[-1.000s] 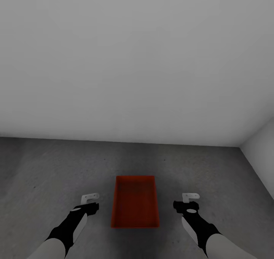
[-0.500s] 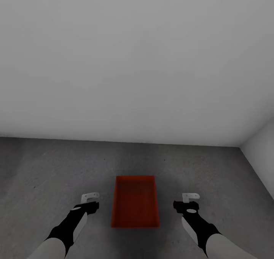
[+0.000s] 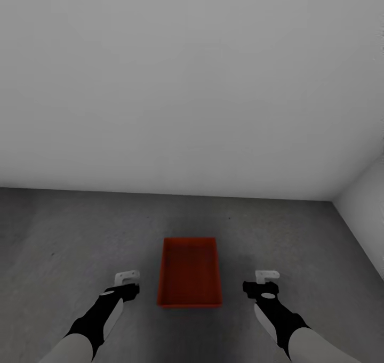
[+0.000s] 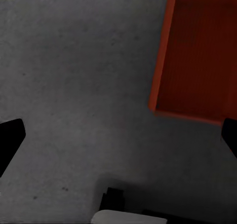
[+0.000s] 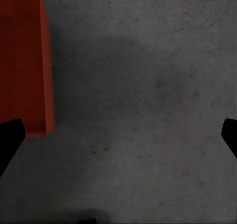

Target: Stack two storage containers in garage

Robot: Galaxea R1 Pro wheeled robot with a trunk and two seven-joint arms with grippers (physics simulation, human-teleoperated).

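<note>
One orange-red storage container (image 3: 189, 272) sits open side up on the dark grey concrete floor (image 3: 64, 235) of the garage, straight ahead of me. My left gripper (image 3: 127, 288) hangs open to its left and my right gripper (image 3: 261, 288) hangs open to its right, both a short way from its walls and holding nothing. The left wrist view shows a corner of the container (image 4: 197, 51) beyond the wide-apart fingertips (image 4: 10, 137). The right wrist view shows the container's other near corner (image 5: 22, 61) and bare floor between the spread fingertips (image 5: 229, 135).
A plain grey-white wall (image 3: 192, 86) rises a little beyond the container. A side wall (image 3: 368, 208) meets it at the right, forming a corner. Concrete floor stretches to the left and around both arms.
The whole head view has shifted slightly, so the camera moved. The container now lies a bit farther ahead of both grippers, which keep their pose and stay open.
</note>
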